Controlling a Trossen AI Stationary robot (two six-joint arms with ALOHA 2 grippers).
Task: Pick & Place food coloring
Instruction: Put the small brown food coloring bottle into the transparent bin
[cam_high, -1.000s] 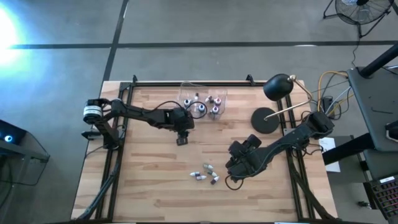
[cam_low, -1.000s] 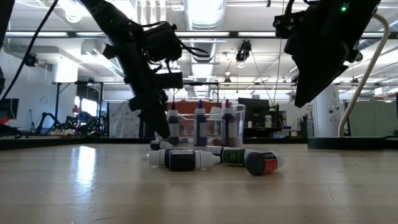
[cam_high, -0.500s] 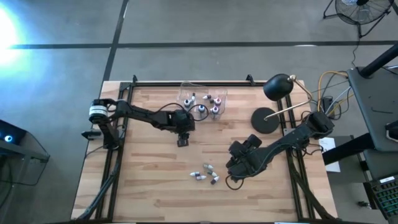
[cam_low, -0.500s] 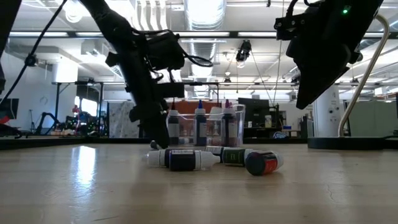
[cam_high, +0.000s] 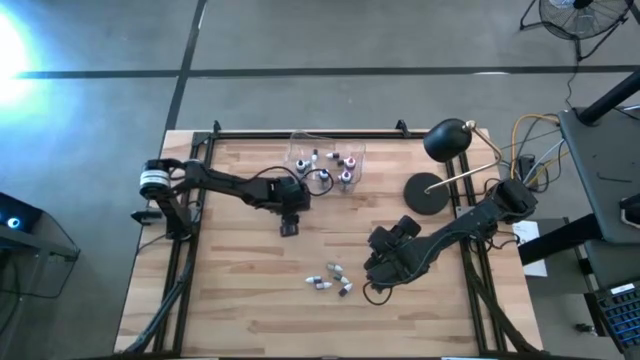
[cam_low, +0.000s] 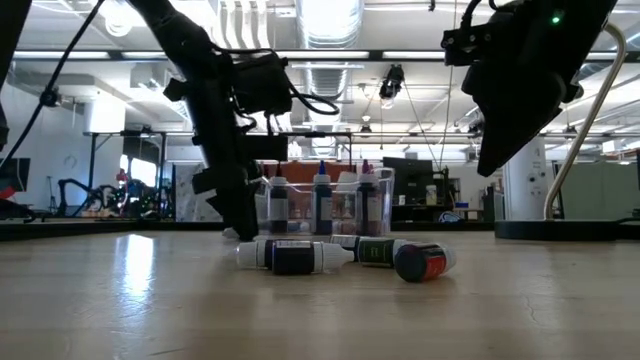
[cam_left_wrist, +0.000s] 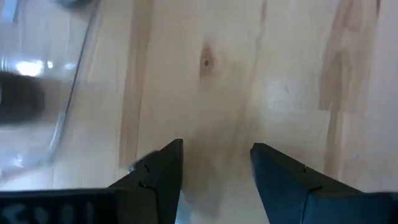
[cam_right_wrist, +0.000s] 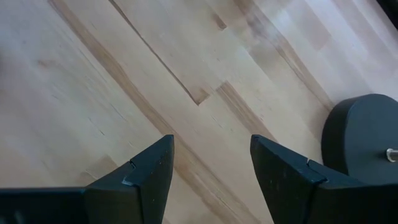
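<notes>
Your left pincer (cam_high: 289, 229) sits center-left of the high view, just below the clear box (cam_high: 326, 160), fingers parted, nothing between them, worktop and the edge of the box in its wrist view. Your right pincer (cam_high: 375, 268) is lower right of center, fingers also apart and empty, close to the loose food coloring (cam_high: 330, 279) lying in a small cluster at lower center. In the low view those bottles (cam_low: 300, 256) lie on their sides in the middle, with more bottles (cam_low: 320, 200) standing upright in the box behind. Black lamp base (cam_high: 428, 193) at upper right.
</notes>
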